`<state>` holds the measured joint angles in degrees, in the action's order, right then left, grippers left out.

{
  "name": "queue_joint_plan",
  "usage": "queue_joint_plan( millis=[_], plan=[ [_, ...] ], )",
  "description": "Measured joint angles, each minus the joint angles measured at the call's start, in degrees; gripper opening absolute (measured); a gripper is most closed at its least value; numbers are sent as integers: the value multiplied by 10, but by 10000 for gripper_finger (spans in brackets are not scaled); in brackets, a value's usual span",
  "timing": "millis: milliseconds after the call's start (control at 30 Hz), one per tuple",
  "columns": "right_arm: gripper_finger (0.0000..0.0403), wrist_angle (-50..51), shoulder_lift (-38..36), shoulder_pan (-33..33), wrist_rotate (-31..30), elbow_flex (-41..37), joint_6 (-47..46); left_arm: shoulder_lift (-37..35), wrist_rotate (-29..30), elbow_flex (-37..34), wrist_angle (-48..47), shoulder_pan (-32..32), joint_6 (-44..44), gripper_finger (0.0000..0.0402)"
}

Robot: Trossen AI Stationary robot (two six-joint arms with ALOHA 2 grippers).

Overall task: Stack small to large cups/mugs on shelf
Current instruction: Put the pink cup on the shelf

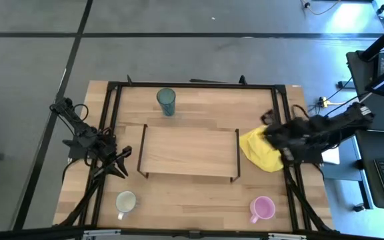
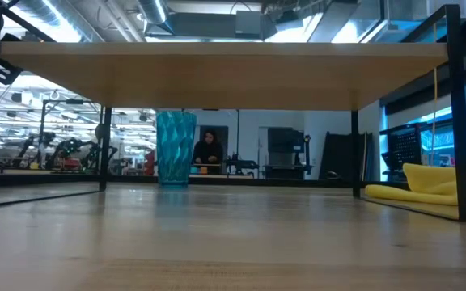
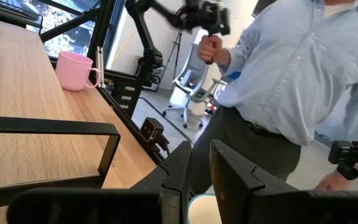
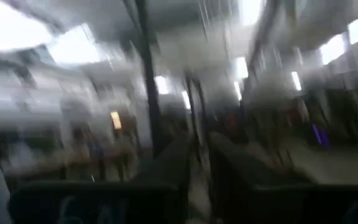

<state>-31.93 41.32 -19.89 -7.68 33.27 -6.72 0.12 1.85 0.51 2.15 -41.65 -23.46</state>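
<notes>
The teal tumbler [image 1: 166, 101] stands upright on the tabletop beyond the shelf's far edge; it also shows in the low view [image 2: 175, 149]. The shelf [image 1: 189, 152] stands mid-table on black legs, with nothing on its board [image 2: 217, 77]. The cream mug [image 1: 125, 201] stands near the front left. The pink mug [image 1: 262, 209] stands near the front right and shows in the left wrist view [image 3: 73, 70]. My left gripper [image 1: 121, 161] is open and empty beside the shelf's left end. My right gripper [image 1: 273, 138] is partly open and raised over the yellow cloth [image 1: 261, 151].
The yellow cloth lies crumpled on the table right of the shelf [image 2: 427, 184]. A black frame [image 1: 192, 85] runs round the tabletop. A person [image 3: 291, 81] stands beyond the table's near edge, holding handles. There is bare tabletop between the two mugs in front of the shelf.
</notes>
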Motion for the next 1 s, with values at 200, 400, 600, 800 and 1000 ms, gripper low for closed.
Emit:
queue_joint_plan(
  millis=[200,400,600,800,1000],
  plan=[
    [62,445,147,145,2,295,-99,0,0,0,0,0,0,53],
    [62,681,288,358,209,465,-202,0,0,0,0,0,0,53],
    [62,605,433,415,434,571,-164,0,0,0,0,0,0,53],
    [62,529,538,415,469,677,-172,0,0,0,0,0,0,53],
    [62,508,611,420,469,783,-139,0,0,0,0,0,0,53]
  ],
)
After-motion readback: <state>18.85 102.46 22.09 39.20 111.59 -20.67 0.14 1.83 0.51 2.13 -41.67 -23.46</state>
